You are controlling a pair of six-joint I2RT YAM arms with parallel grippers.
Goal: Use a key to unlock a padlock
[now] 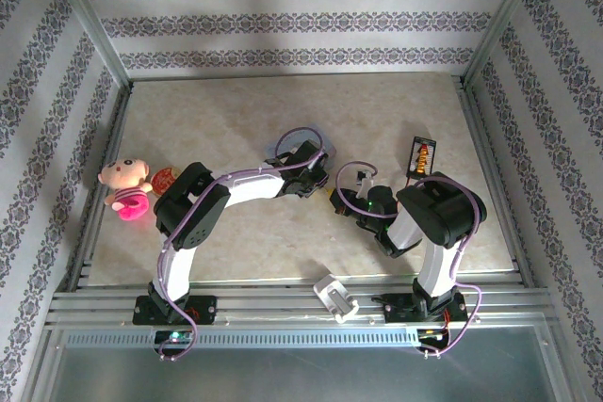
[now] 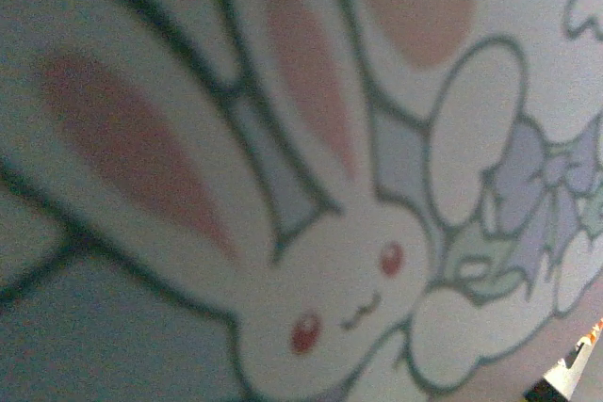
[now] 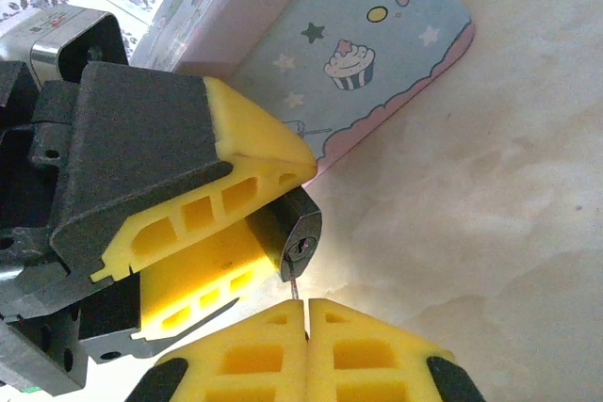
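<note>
- Broadly, the table (image 1: 236, 120) is a pale marbled slab, and both arms reach toward its middle with their wrists close together.
- Next in size, the pale blue tin (image 3: 377, 54), printed with a cupcake and stars, lies flat just behind the work. The left wrist camera looks at its rabbit print from very close. It is no part of the job and is best left unbumped.
- The left gripper (image 3: 281, 209) has its black-and-yellow fingers drawn narrow on the padlock, one pad above it and one below. The keyhole end faces the other arm.
- The right gripper (image 3: 307, 313) has its yellow pads pressed together. The key is pinched between them so that only a sliver sticks out.
- The padlock (image 3: 294, 231) is a tiny black block, rigid and probably light. Its smooth faces could slip or swivel between soft pads when pushed. I judge a hold across the body, leaving the keyhole free, to be the right one. The shackle is hidden behind the fingers.
- The key (image 3: 295, 289) is a thin dark blade with its tip just below the keyhole, very near or touching; I cannot tell which. It looks stiff but slender, likely to tilt in the pads or bend if forced off-line. It wants a grip by the head and a straight, gentle push before any turn.
</note>
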